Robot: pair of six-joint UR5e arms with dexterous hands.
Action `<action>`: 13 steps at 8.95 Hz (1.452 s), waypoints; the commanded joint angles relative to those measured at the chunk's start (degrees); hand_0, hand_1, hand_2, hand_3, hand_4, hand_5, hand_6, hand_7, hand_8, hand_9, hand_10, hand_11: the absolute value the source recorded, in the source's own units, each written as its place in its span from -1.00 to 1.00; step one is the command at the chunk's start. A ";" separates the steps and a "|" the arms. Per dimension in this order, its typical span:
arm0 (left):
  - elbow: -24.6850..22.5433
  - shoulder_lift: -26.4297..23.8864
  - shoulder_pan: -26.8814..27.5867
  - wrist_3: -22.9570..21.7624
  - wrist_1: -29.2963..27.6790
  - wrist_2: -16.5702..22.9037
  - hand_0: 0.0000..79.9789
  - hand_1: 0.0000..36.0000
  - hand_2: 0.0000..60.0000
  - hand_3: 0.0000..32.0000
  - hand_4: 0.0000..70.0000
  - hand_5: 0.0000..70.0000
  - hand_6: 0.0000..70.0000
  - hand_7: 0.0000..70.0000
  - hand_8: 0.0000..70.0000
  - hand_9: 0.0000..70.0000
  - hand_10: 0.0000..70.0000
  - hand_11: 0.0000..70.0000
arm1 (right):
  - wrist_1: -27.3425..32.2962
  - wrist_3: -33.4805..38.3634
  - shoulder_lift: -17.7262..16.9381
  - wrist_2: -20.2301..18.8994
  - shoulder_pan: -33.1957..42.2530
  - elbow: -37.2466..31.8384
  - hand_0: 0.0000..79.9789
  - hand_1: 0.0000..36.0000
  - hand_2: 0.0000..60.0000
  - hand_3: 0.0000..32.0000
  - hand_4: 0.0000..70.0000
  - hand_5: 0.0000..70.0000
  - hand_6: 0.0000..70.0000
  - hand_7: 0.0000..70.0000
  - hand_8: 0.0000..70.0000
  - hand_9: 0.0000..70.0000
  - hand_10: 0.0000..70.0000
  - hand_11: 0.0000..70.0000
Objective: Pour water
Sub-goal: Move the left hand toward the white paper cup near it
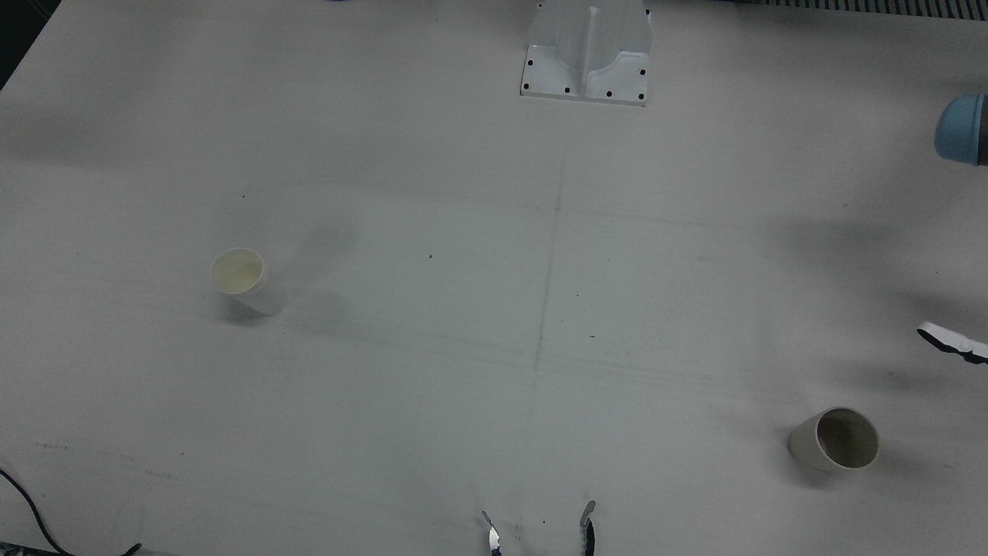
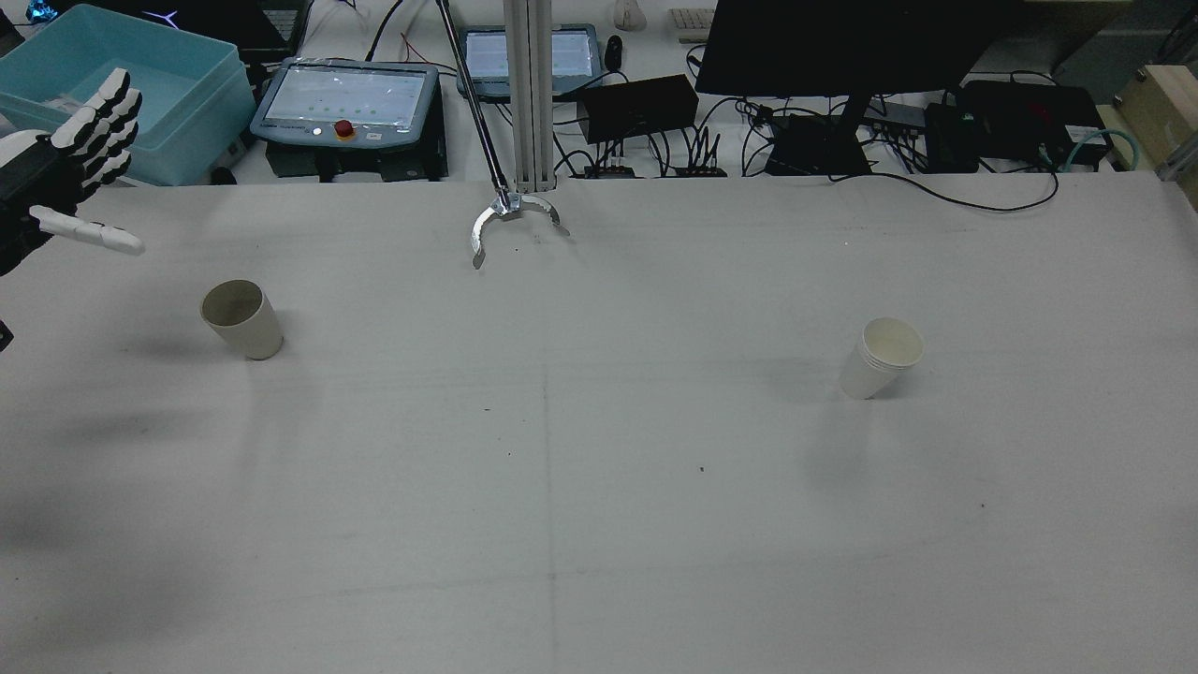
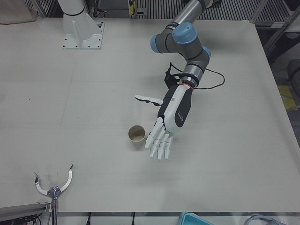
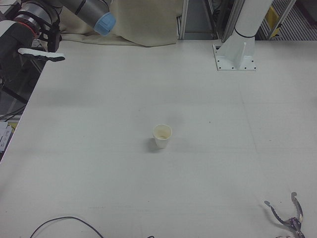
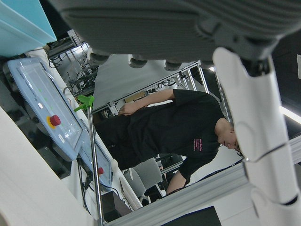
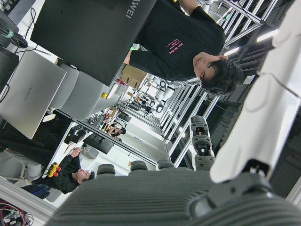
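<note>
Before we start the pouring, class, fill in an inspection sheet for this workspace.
Surface: white table, scuffed, faint seam lines.
Job's things: two paper cups, both upright; darker cup on the robot's left half, white cup on its right half; contents not discernible.
Clutter: metal claw tool at the operators' edge.
Robot hands: left robot hand open, beside the darker cup, holding nothing; right robot hand at the table edge, open.
Cables: black cable at a table corner.
Surroundings: monitor, control pendant, blue bin.

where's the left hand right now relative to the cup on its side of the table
In the left-front view the left hand hangs open just to the view's right of the brownish paper cup, not touching it; the rear view shows it at the picture's left edge.
</note>
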 commanded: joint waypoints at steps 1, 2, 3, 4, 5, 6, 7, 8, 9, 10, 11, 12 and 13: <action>5.76 2.83 3.99 5.15 -8.68 -0.50 0.21 -0.31 -0.92 0.24 -1.00 -1.00 -1.00 -1.00 -1.00 -1.00 -1.00 -0.99 | -0.09 -0.09 -0.20 -0.03 -0.20 0.05 0.26 -0.46 -1.00 -0.39 -0.71 -0.82 -1.00 -1.00 -0.99 -1.00 -1.00 -1.00; 7.82 2.65 6.81 5.50 -10.91 -0.76 0.22 -0.27 -0.91 0.23 -1.00 -1.00 -1.00 -1.00 -1.00 -1.00 -1.00 -0.99 | -0.09 -0.09 -0.20 -0.03 -0.11 -0.03 0.27 -0.46 -1.00 -0.35 -0.71 -0.82 -1.00 -1.00 -1.00 -1.00 -1.00 -1.00; 10.53 2.04 7.80 5.68 -13.37 -1.72 0.23 -0.26 -0.91 0.21 -1.00 -1.00 -1.00 -1.00 -1.00 -1.00 -1.00 -0.97 | -0.09 -0.26 -0.20 -0.03 -0.28 -0.03 0.27 -0.46 -1.00 -0.37 -0.70 -0.82 -1.00 -1.00 -1.00 -1.00 -1.00 -1.00; 14.56 1.69 8.24 5.50 -17.05 -3.12 0.24 -0.23 -0.90 0.17 -0.99 -1.00 -1.00 -1.00 -1.00 -1.00 -1.00 -0.97 | -0.09 -0.44 -0.29 -0.12 -0.29 0.06 0.27 -0.45 -1.00 -0.39 -0.70 -0.82 -1.00 -1.00 -1.00 -1.00 -1.00 -1.00; 17.39 1.60 8.25 5.33 -19.52 -3.31 0.24 -0.24 -0.91 0.16 -0.99 -1.00 -1.00 -0.99 -1.00 -1.00 -1.00 -0.97 | -0.09 -0.44 -0.64 -0.12 -0.29 0.06 0.27 -0.45 -1.00 -0.40 -0.70 -0.81 -1.00 -1.00 -1.00 -1.00 -1.00 -1.00; 19.77 1.51 8.33 5.59 -21.81 -3.40 0.24 -0.22 -0.89 0.16 -0.99 -1.00 -1.00 -0.99 -1.00 -1.00 -1.00 -0.96 | -0.18 -0.62 -0.55 -0.12 -0.63 -0.12 0.27 -0.45 -1.00 -0.40 -0.69 -0.80 -1.00 -1.00 -1.00 -1.00 -1.00 -1.00; 21.44 1.51 9.55 5.59 -23.31 -3.66 0.25 -0.21 -0.89 0.16 -0.99 -1.00 -1.00 -0.97 -1.00 -1.00 -1.00 -0.96 | -0.18 -0.79 -0.64 -0.12 -0.72 -0.03 0.27 -0.44 -1.00 -0.41 -0.69 -0.80 -1.00 -1.00 -1.00 -1.00 -1.00 -1.00; 21.81 1.51 11.57 5.50 -24.02 -5.41 0.23 -0.23 -0.86 0.15 -0.99 -1.00 -1.00 -0.97 -1.00 -1.00 -1.00 -0.94 | -0.18 -0.88 -0.64 -0.12 -0.64 -0.12 0.27 -0.44 -1.00 -0.44 -0.68 -0.80 -1.00 -1.00 -1.00 -1.00 -1.00 -1.00; 22.33 1.08 13.24 5.24 -24.81 -6.64 0.23 -0.24 -0.88 0.10 -0.97 -1.00 -1.00 -0.95 -1.00 -1.00 -0.99 -0.93 | -0.18 -0.88 -0.64 -0.12 -0.72 -0.21 0.27 -0.44 -1.00 -0.44 -0.68 -0.80 -1.00 -1.00 -1.00 -1.00 -1.00 -1.00; 22.69 -0.06 13.78 4.98 -24.38 -6.74 0.24 -0.22 -0.88 0.09 -0.96 -1.00 -1.00 -0.94 -1.00 -1.00 -0.99 -0.93 | -0.18 -0.88 -0.64 -0.12 -0.72 -0.21 0.27 -0.44 -1.00 -0.45 -0.68 -0.80 -1.00 -1.00 -1.00 -1.00 -1.00 -1.00; 22.69 -0.33 13.78 4.89 -24.29 -6.74 0.24 -0.22 -0.90 0.05 -0.95 -1.00 -1.00 -0.93 -1.00 -1.00 -0.99 -0.93 | -0.18 -0.88 -0.73 -0.12 -0.72 -0.12 0.26 -0.45 -1.00 -0.48 -0.68 -0.80 -1.00 -1.00 -1.00 -1.00 -1.00 -1.00; 23.65 -1.64 13.78 4.97 -24.29 -6.83 0.24 -0.23 -0.90 0.05 -0.95 -1.00 -1.00 -0.92 -1.00 -1.00 -0.99 -0.92 | -0.18 -0.88 -0.81 -0.12 -0.72 -0.12 0.26 -0.45 -1.00 -0.48 -0.68 -0.80 -1.00 -1.00 -1.00 -1.00 -1.00 -1.00; 24.88 -3.57 13.78 4.89 -24.12 -6.83 0.25 -0.20 -0.90 0.06 -0.96 -1.00 -1.00 -0.92 -1.00 -1.00 -0.99 -0.93 | -0.18 -0.88 -0.82 -0.12 -0.81 -0.21 0.27 -0.45 -1.00 -0.49 -0.68 -0.80 -1.00 -1.00 -1.00 -1.00 -1.00 -1.00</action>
